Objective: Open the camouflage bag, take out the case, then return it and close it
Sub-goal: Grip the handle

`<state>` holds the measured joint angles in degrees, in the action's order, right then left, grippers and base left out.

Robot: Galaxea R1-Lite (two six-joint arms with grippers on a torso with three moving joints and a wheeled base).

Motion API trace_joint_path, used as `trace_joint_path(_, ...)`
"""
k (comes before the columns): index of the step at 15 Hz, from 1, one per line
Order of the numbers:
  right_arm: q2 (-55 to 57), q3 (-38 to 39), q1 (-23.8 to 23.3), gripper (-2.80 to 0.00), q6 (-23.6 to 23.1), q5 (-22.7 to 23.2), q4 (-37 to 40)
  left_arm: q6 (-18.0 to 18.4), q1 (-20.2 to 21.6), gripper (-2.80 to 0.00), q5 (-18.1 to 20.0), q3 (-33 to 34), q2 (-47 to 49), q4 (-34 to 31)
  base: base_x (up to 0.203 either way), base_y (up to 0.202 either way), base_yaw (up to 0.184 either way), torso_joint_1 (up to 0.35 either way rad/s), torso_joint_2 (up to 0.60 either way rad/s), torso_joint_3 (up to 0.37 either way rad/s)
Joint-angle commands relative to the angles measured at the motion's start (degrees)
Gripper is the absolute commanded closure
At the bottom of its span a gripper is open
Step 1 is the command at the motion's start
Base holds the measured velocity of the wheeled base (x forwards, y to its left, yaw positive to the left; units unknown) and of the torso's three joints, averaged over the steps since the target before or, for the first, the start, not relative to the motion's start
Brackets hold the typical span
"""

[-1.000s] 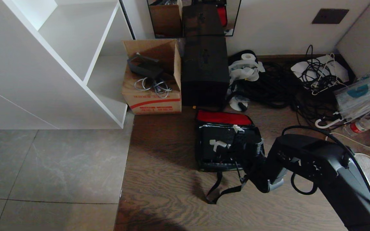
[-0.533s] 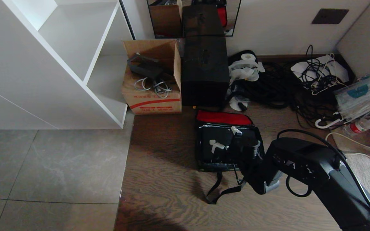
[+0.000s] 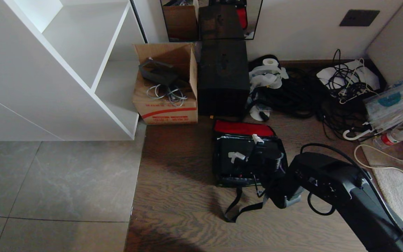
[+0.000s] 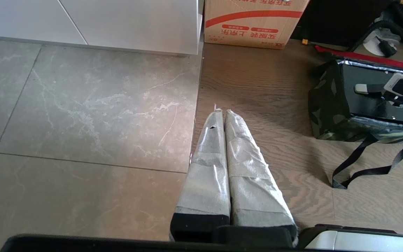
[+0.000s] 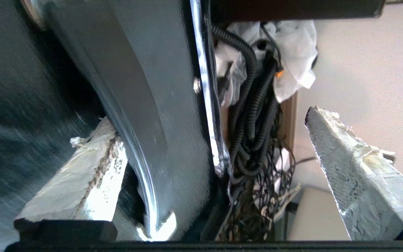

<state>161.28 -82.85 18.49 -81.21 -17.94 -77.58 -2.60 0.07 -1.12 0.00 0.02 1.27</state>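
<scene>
Bag point(image 3: 248, 159) on the wood floor, lid thrown back with red lining point(image 3: 243, 128) up: opening done. Case point(image 3: 240, 157) lying inside, so either not yet lifted out or already returned; impossible to say which. Right gripper point(image 3: 257, 154) over it, fingers spread wide astride its handle point(image 5: 145, 115). Left gripper point(image 4: 224, 115) parked, fingers together. Closing left.

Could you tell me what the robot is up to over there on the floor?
The camouflage bag lies unzipped on the wooden floor, its red-lined lid flipped back and the black case sitting inside. The right hand is reaching in with its fingers spread wide around the case's edge, gripping nothing. The left hand is parked shut, well clear of the bag.
</scene>
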Motion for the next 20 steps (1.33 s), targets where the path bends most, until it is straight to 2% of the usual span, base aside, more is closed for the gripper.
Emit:
trace_joint_path(1, -2.05, 2.36, -1.92, -2.8, -2.46, -0.12, 0.49, -0.04, 0.01, 0.0, -0.02, 0.62, -0.02, 0.01, 0.0, 0.0, 0.0, 0.0, 0.0, 0.0)
trace_joint_path(4, 0.46, -4.49, -2.77, -2.8, -3.26, -0.64, 0.19, -0.04, 0.01, 0.0, -0.02, 0.62, -0.02, -0.03, 0.0, 0.0, 0.0, 0.0, 0.0, 0.0)
trace_joint_path(9, 1.72, -8.53, -2.78, -2.8, -2.83, -3.33, 0.6, -0.04, 0.01, 0.0, -0.02, 0.54, -0.02, 0.05, 0.0, 0.0, 0.0, 0.0, 0.0, 0.0)
trace_joint_path(13, 2.11, -9.88, -2.49, -2.8, -2.46, -3.69, 1.2, -0.04, 0.01, 0.0, -0.02, 0.59, -0.02, -0.03, 0.0, 0.0, 0.0, 0.0, 0.0, 0.0)
trace_joint_path(14, 2.11, -9.88, -2.49, 0.0, -2.37, -3.77, 1.29, -0.08, 0.01, 0.0, -0.02, 0.57, -0.02, 0.05, 0.0, 0.0, 0.0, 0.0, 0.0, 0.0)
trace_joint_path(20, 2.37, -10.61, 0.2, 0.0, 1.61, -6.67, 0.9, -0.04, 0.01, 0.0, -0.02, 0.62, -0.02, 0.05, 0.0, 0.0, 0.0, 0.0, 0.0, 0.0)
